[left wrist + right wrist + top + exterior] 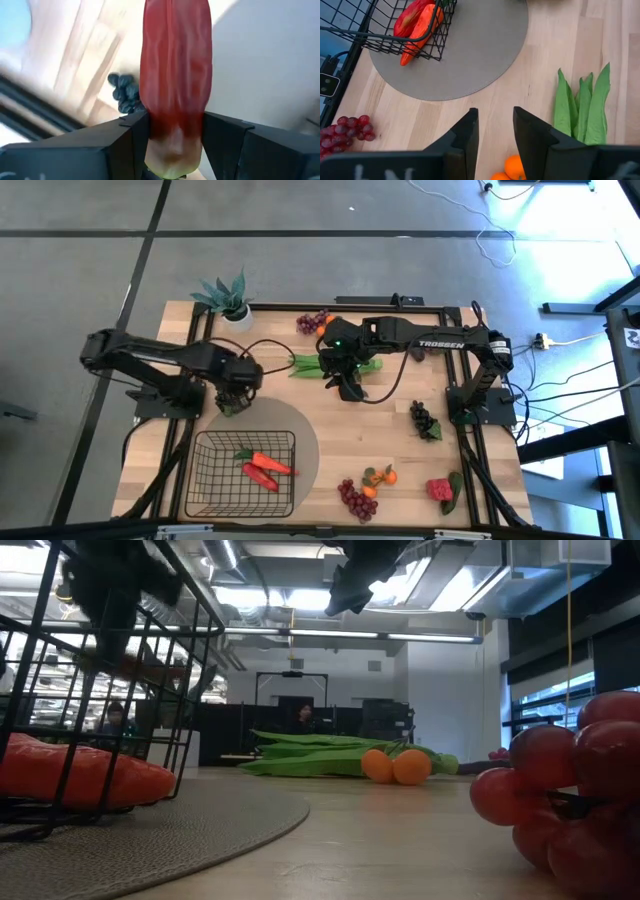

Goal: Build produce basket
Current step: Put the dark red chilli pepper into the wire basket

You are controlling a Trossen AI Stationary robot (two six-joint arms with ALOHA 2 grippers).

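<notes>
Fingers of the left gripper clamp a red pepper, seen clearly only in the left wrist view, above the grey mat just beyond the basket. Right gripper hangs parted near the green bean pods; the basket already holds a carrot.

Tabletop: light wooden planks, edged by a dark metal frame, standing on a grey floor crossed by dark seams.

Round grey mat: lying flat on the tabletop, left of centre, showing a woven texture in the low view.

Potted plant: teal spiky leaves in a small white pot, sitting at the tabletop's far left corner.

Cables: white ones trailing across the floor beyond the far edge; dark ones running off to the right.

Room behind: ceiling lights glowing in long strips; two people sitting at dark desks far off.
</notes>
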